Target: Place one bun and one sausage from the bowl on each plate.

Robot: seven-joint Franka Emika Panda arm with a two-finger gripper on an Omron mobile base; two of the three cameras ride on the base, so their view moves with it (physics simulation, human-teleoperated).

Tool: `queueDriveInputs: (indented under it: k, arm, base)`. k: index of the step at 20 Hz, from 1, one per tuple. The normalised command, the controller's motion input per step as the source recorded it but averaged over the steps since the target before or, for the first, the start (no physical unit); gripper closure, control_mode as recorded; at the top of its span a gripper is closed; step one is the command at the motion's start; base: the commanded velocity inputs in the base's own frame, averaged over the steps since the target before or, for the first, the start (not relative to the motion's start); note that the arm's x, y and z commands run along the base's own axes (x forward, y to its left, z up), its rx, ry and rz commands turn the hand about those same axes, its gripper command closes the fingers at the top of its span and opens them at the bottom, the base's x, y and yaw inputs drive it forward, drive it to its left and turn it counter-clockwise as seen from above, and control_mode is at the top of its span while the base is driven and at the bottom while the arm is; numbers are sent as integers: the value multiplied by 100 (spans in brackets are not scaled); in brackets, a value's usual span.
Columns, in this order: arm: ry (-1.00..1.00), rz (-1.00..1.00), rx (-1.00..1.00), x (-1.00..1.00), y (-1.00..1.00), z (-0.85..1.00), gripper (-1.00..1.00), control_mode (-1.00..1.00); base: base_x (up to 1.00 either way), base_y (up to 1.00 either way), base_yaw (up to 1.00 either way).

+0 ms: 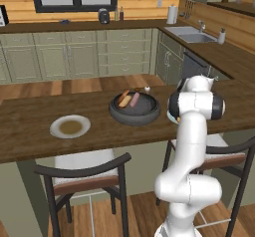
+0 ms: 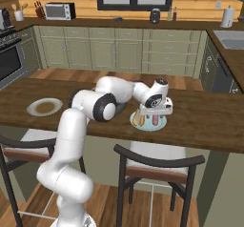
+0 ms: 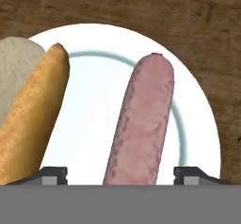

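Hovering with jaws released astride the pink sausage [image 3: 141,124], its long axis running six to twelve o'clock on the white round plate [image 3: 197,124], golden bun [image 3: 33,124] lying at nine o'clock.

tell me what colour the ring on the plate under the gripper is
Pale teal-blue, a thin ring on the white plate; the hand view shows it best.
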Motion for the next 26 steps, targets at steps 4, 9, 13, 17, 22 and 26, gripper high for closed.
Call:
queueDriveInputs:
  k: [4, 9, 13, 17, 22, 26]
  arm:
    - [0, 0, 0, 0, 0, 46, -100, -100]
    - [0, -5, 0, -21, 36, 38, -100, -100]
    - [0, -7, 0, -7, 64, 39, -100, -100]
    - [0, -6, 0, 0, 74, 35, -100, -100]
    - [0, -8, 0, 0, 73, 19, -100, -100]
    - [0, -10, 0, 0, 73, 7, -100, -100]
  base:
    - [0, 0, 0]
    - [0, 0, 0]
    - [0, 0, 0]
    - [0, 0, 0]
    - [0, 0, 0]
    - [0, 0, 0]
